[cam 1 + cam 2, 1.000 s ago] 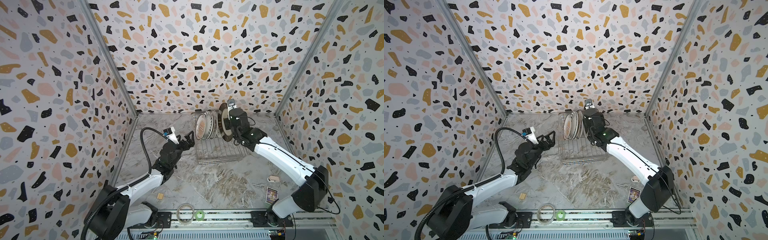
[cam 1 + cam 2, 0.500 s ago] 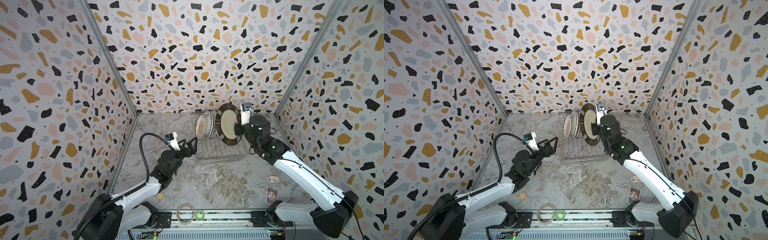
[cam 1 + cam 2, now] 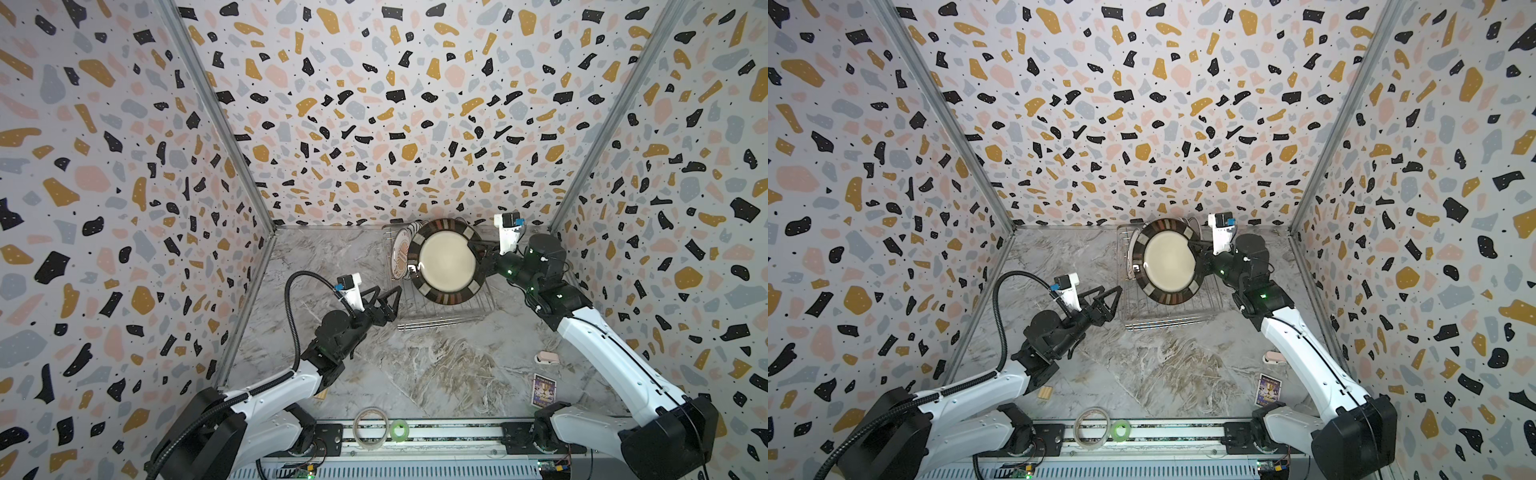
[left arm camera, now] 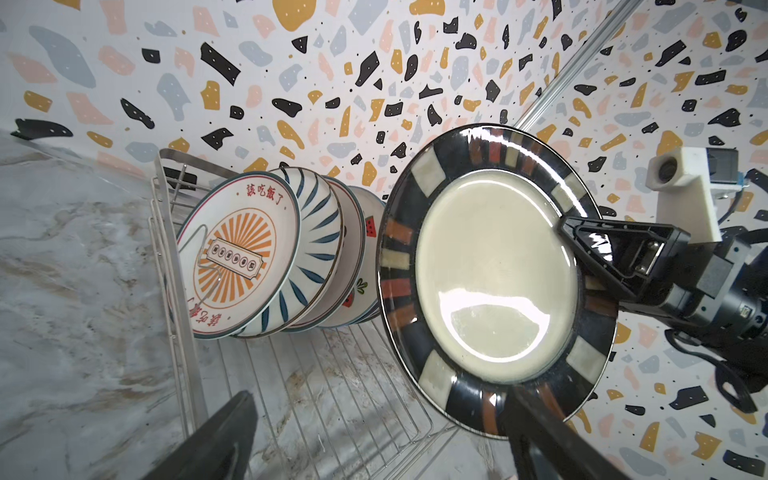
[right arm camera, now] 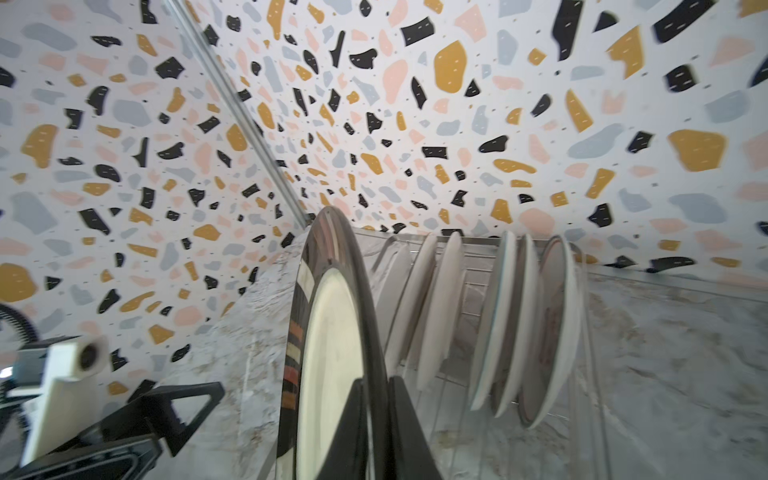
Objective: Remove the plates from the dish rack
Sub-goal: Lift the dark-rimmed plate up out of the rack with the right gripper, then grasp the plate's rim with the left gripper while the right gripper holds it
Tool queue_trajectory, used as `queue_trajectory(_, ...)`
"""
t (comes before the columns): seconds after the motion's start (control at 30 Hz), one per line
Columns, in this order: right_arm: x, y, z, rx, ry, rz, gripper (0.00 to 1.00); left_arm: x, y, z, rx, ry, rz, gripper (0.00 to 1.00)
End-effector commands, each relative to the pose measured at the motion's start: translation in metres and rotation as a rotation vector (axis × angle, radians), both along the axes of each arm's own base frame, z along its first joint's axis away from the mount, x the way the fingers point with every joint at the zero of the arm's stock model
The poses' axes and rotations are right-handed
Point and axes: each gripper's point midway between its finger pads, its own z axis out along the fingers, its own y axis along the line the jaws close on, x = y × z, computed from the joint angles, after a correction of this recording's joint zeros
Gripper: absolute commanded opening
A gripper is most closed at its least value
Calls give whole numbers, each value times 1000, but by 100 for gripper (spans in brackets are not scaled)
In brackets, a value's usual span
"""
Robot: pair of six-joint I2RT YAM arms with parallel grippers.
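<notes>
My right gripper (image 3: 478, 253) is shut on the right rim of a dark-rimmed plate with a cream centre (image 3: 446, 261), held upright above the dish rack (image 3: 440, 320). The right wrist view shows both fingers pinching that plate (image 5: 328, 353) at its edge, at the right gripper (image 5: 376, 384). Several white printed plates (image 4: 241, 253) still stand in a row at the rack's far end (image 5: 536, 328). My left gripper (image 3: 388, 295) hangs open by the rack's front left corner, nothing between its fingers. In the left wrist view one finger (image 4: 540, 424) overlaps the held plate's (image 4: 494, 282) lower rim.
Two tape rolls (image 3: 370, 422) lie on the front rail. A printed card (image 3: 543, 390) and a small pale object (image 3: 546, 357) lie at the front right, and a small wooden block (image 3: 1044, 392) at the front left. Patterned walls close in three sides.
The right gripper has turned the dark-rimmed plate above the rack, its face now turned up. The left gripper has edged slightly right.
</notes>
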Motion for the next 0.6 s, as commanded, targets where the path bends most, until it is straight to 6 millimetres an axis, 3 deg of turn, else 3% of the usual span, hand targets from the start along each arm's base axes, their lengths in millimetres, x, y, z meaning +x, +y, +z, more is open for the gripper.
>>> queue_trajectory(0.0,-33,19,78,206,-206,197,0,-16,-11,22,-108,-69,-94,93)
queue_trajectory(0.17,-45,26,70,283,-187,307,0,-20,-20,20,-129,-48,-125,92)
queue_trajectory(0.23,-47,28,66,295,-180,330,0,-22,-20,22,-156,-47,-133,87)
queue_trajectory(0.4,-48,29,55,300,-169,339,0,-35,-31,28,-217,-47,-218,55)
queue_trajectory(0.57,-46,29,45,288,-168,331,0,-33,-30,24,-214,-30,-208,30)
